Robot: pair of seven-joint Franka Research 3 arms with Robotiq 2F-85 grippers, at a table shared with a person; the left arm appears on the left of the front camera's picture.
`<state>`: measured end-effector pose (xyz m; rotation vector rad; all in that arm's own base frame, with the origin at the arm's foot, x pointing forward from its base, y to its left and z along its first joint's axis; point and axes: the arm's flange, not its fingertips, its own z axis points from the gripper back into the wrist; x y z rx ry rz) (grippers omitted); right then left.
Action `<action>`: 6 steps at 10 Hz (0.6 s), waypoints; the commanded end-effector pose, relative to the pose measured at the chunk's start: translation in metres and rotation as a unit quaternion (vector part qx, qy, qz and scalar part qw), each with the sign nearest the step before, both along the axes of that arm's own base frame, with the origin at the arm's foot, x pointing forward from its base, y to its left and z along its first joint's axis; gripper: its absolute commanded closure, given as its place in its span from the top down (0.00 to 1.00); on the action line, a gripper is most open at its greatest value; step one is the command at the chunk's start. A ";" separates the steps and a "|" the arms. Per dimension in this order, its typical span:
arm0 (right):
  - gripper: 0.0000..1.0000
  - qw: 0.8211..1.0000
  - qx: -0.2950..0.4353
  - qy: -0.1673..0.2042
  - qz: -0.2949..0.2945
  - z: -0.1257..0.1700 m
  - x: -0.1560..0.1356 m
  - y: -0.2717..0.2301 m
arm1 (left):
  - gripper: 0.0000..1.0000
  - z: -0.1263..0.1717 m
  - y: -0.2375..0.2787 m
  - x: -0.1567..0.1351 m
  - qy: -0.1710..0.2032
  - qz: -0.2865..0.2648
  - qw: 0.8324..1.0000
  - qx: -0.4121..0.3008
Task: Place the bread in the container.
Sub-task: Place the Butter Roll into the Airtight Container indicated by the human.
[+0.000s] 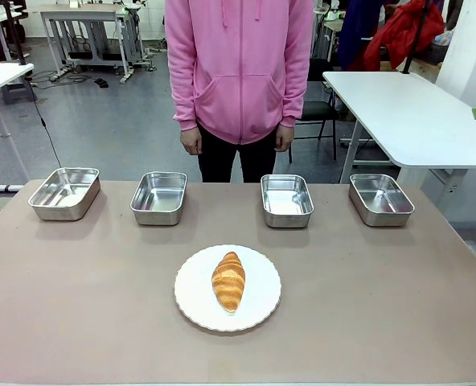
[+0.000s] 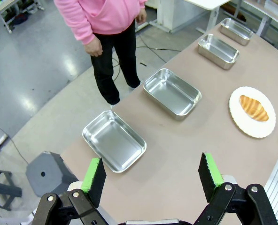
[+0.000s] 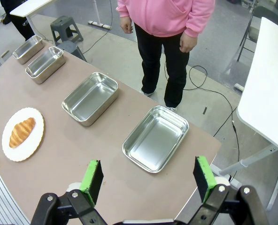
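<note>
1. Left gripper (image 2: 151,161) is seen with jaws spread wide and nothing held, above the table's (image 1: 367,314) left end.
2. Right gripper (image 3: 147,161) is likewise wide open and unloaded, above the right end.
3. Bread (image 1: 228,281) is laid lengthwise on a white scalloped plate (image 1: 188,299), near the table's centre.
4. Four steel trays are ranged along the far edge, well apart from the bread: leftmost tray (image 1: 61,211), second tray (image 1: 156,217), third tray (image 1: 287,220), rightmost tray (image 1: 383,219). Which one is meant for the bread cannot be told.
5. A person (image 1: 238,72) in a pink hoodie is stationed beyond the far edge.
</note>
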<state>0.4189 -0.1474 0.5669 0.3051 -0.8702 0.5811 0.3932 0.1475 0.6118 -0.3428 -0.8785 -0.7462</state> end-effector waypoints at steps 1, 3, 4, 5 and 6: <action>1.00 1.000 0.007 -0.012 0.007 -0.001 0.003 -0.001 | 1.00 0.001 -0.001 -0.001 -0.003 -0.004 1.000 -0.002; 1.00 1.000 0.007 -0.012 0.007 -0.001 0.003 -0.001 | 1.00 0.001 -0.001 -0.001 -0.003 -0.004 1.000 -0.002; 1.00 1.000 0.007 -0.012 0.007 -0.001 0.003 -0.001 | 1.00 0.001 -0.001 -0.001 -0.003 -0.004 1.000 -0.002; 1.00 1.000 0.007 -0.012 0.007 -0.001 0.003 -0.001 | 1.00 0.001 -0.001 -0.001 -0.003 -0.004 1.000 -0.002; 1.00 1.000 0.007 -0.012 0.007 -0.001 0.003 -0.001 | 1.00 0.001 -0.001 -0.001 -0.003 -0.004 1.000 -0.002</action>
